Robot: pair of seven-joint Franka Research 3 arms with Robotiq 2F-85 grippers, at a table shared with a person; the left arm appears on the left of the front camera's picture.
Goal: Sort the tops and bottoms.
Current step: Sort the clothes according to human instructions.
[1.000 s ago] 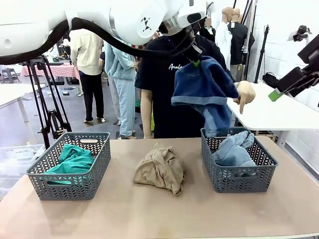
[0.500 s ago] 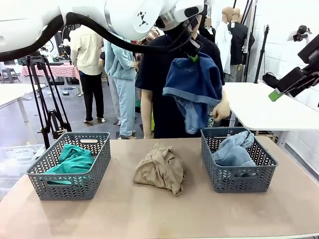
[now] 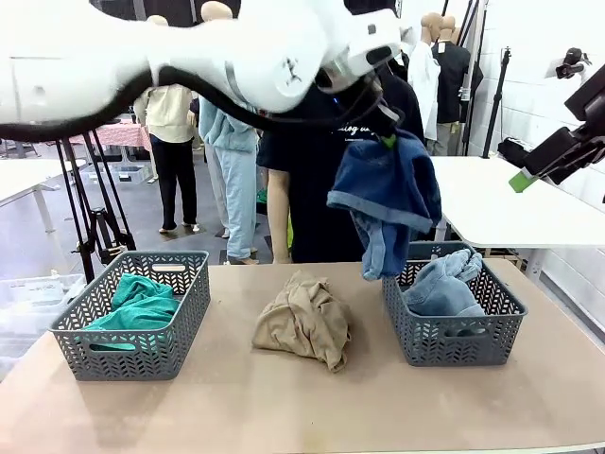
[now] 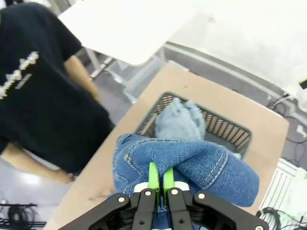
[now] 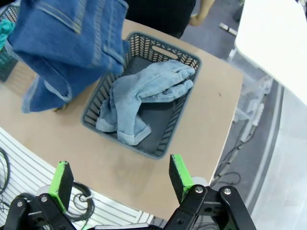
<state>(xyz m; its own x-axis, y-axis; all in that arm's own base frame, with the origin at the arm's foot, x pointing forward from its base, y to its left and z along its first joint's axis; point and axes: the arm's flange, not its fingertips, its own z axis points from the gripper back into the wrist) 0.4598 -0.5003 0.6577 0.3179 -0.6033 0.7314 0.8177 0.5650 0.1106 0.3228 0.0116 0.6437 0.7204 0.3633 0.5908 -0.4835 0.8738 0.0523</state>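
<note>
Shorts (image 3: 388,203) in dark denim are hanging pinched in the left tool (image 4: 158,178) over a basket (image 3: 452,355) holding the pale pair (image 3: 442,286). The right tool (image 5: 119,176) is gaping, empty.

White arm (image 3: 236,57), black green-padded left hand (image 4: 160,178)

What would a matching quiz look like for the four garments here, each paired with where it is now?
Things: 1 teal-green shirt; 2 tan-khaki top; 3 pale light-blue denim shorts; 4 darker mid-blue denim shorts.
Places: A hanging from the shut left gripper; B in the grey basket on the robot's right; C loose on the table; D in the grey basket on the robot's left.
Pairs: 1-D, 2-C, 3-B, 4-A.
</note>
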